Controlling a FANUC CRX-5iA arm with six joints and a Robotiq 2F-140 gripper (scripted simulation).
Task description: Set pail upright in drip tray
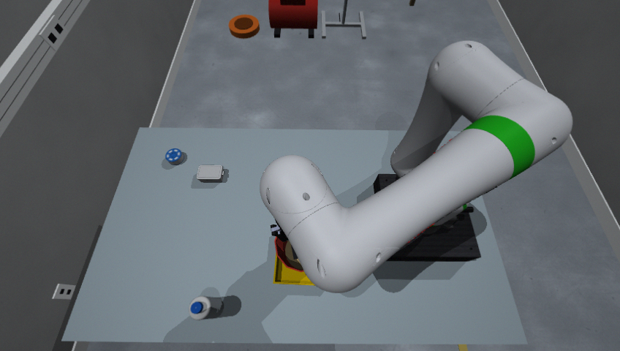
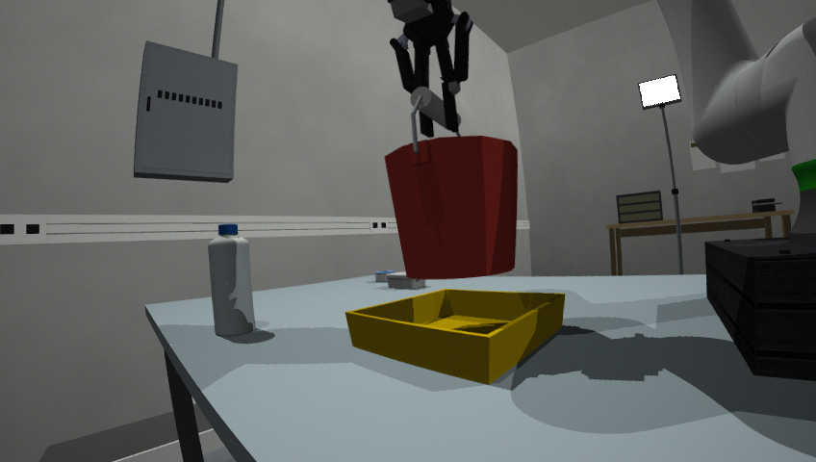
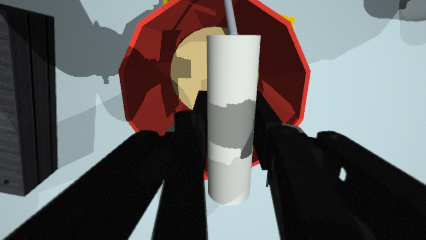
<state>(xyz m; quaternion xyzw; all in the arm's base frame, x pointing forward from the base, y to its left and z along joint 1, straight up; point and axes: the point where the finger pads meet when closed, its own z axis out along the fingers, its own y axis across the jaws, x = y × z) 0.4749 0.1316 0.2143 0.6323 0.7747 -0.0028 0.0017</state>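
The red pail (image 2: 455,206) hangs upright in the air from its wire bail, above the yellow drip tray (image 2: 458,329). Its base is well clear of the tray's rim. My gripper (image 2: 436,111) is shut on the pail's grey cylindrical handle grip (image 3: 231,117). In the wrist view the pail's open mouth (image 3: 215,75) and tan floor lie straight below the fingers. In the top view the arm hides most of the pail (image 1: 286,254) and tray (image 1: 289,273); only a yellow corner and a red edge show.
A white bottle with a blue cap (image 2: 230,280) stands left of the tray. A small grey box (image 1: 210,172) and a blue disc (image 1: 174,155) lie at the table's far left. The black robot base block (image 2: 761,303) is on the right.
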